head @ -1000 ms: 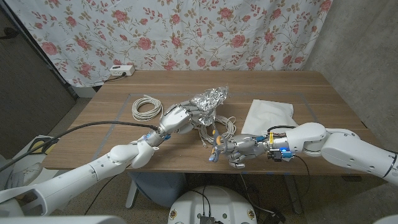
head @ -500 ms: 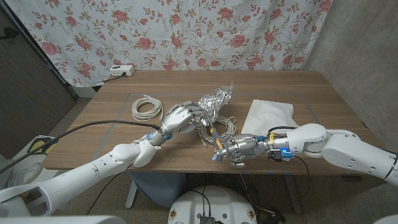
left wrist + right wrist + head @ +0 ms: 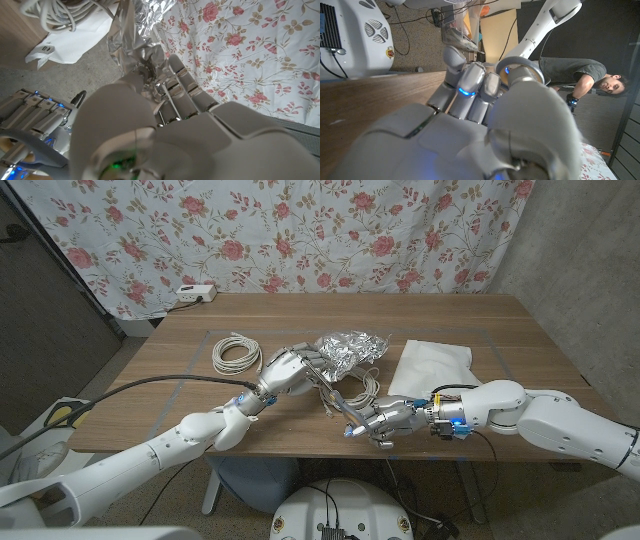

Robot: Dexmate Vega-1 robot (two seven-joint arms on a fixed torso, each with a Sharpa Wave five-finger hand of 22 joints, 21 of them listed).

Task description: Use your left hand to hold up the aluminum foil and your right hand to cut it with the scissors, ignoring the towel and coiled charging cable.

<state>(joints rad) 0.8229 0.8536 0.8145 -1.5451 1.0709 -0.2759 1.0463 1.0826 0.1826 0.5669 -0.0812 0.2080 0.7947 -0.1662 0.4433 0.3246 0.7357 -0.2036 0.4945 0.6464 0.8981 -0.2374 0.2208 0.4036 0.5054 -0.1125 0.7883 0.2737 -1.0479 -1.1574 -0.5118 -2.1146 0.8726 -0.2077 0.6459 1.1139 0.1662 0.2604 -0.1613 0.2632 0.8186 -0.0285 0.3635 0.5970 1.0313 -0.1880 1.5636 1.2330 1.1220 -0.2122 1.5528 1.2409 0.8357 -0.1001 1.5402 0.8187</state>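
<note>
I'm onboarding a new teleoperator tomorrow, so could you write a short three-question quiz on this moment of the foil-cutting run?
1. True or false: the left hand grips the aluminum foil.
2. What does the right hand hold? A) the scissors B) the white towel C) nothing
3. Fill in: the coiled white cable lies on the robot's ____ side of the foil.

Key: 1 true; 2 A; 3 left.
</note>
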